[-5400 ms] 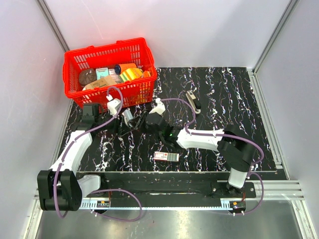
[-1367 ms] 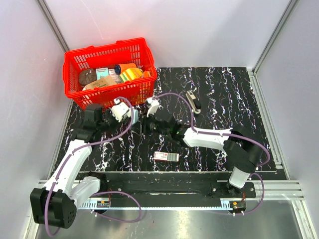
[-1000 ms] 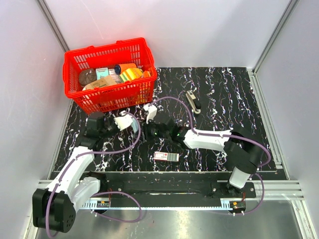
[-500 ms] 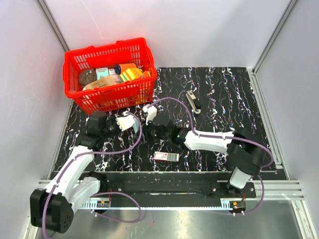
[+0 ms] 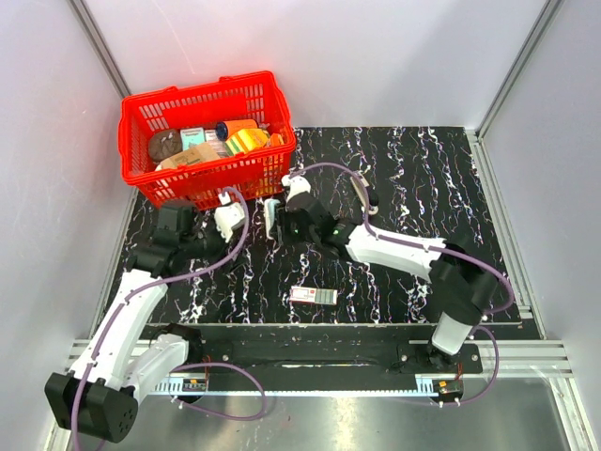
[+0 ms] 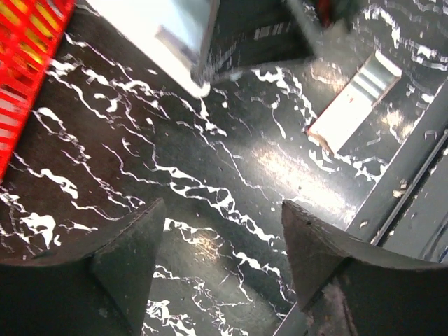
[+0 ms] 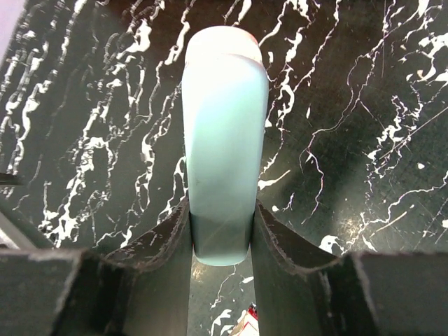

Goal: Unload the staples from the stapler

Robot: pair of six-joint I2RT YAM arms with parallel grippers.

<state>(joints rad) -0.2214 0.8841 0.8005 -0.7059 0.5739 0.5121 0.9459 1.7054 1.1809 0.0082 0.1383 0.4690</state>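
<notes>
Stapler now pinched only by right end effector; left end effector, spread, has backed off.

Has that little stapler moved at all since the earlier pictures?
Yes. The stapler, in the right gripper, has shifted rightward, nearer the red basket's right corner.

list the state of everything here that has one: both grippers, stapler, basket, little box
right gripper: shut on the stapler
left gripper: open, holding nothing
stapler: clamped by its sides, pale top facing the wrist camera; whether its hinge is open cannot be told
basket: upright, filled with packages
little box: lying flat on the table, apart from both grippers
</notes>
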